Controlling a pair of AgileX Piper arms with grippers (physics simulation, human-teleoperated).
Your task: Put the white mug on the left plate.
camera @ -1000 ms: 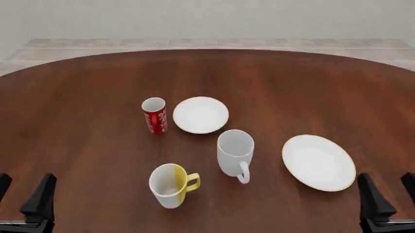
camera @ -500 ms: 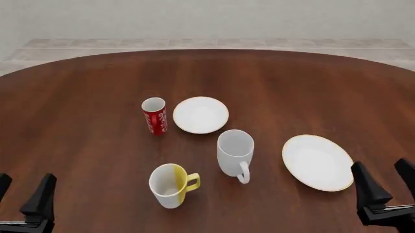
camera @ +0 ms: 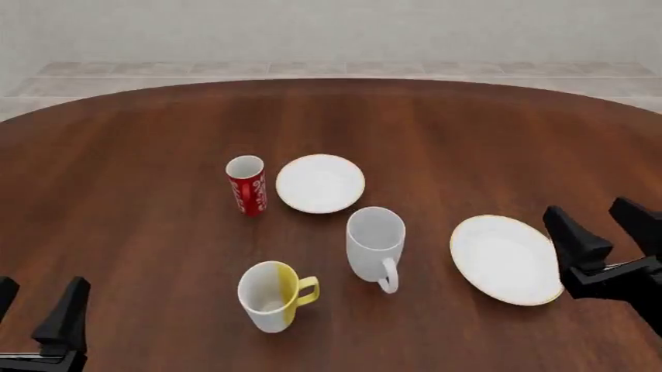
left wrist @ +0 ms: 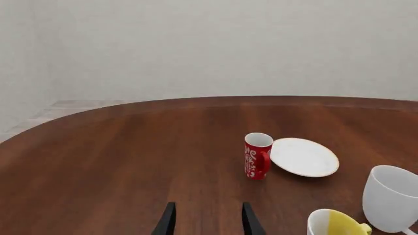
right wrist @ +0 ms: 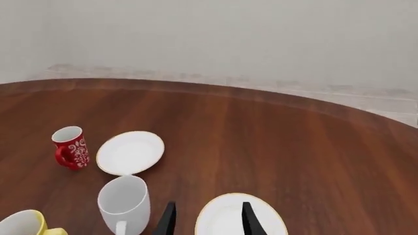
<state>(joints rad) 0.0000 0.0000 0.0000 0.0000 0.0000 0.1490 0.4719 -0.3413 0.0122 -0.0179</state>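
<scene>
The tall white mug [camera: 374, 244] stands upright near the table's middle, its handle toward me; it also shows in the left wrist view [left wrist: 390, 198] and the right wrist view [right wrist: 123, 203]. The left plate [camera: 319, 183], small, white and gold-rimmed, lies empty just beyond the mug and a little to its left, and shows in both wrist views [left wrist: 304, 156] [right wrist: 130, 152]. My right gripper [camera: 587, 208] is open and empty, to the right of the larger plate [camera: 507, 258], well right of the mug. My left gripper [camera: 39, 287] is open and empty at the front left corner.
A red flowered cup [camera: 246, 186] stands just left of the small plate. A white-and-yellow mug [camera: 271, 294] stands in front of the white mug, to its left. The larger gold-rimmed plate lies empty at the right, also in the right wrist view [right wrist: 267, 220].
My right gripper has moved forward from the front right corner to beside the larger plate. The left gripper, mugs and plates have not moved.
</scene>
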